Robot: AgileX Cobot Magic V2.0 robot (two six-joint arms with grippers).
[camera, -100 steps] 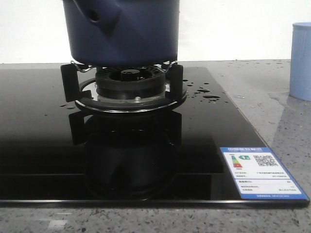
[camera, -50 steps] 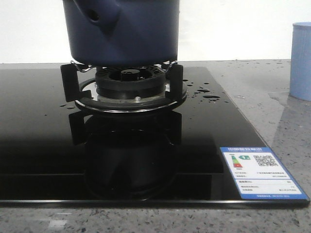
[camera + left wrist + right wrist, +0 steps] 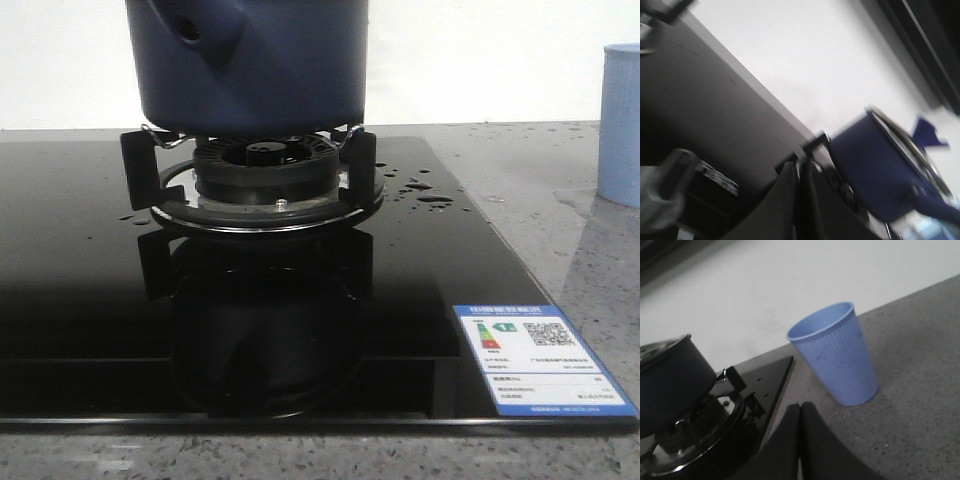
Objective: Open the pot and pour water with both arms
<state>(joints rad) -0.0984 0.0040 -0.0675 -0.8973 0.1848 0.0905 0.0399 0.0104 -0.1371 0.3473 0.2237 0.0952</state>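
Fingers (image 3: 787, 200) of left gripper (image 3: 799, 197) pressed together, holding nothing; right gripper (image 3: 800, 440) likewise.
Pot (image 3: 250, 65) sits on burner (image 3: 265, 175) of black cooktop (image 3: 90, 290); water (image 3: 432, 199) lies as drops on cooktop, right of burner; cup (image 3: 835, 355) stands on counter (image 3: 920, 390), further right of burner, well apart from pot.
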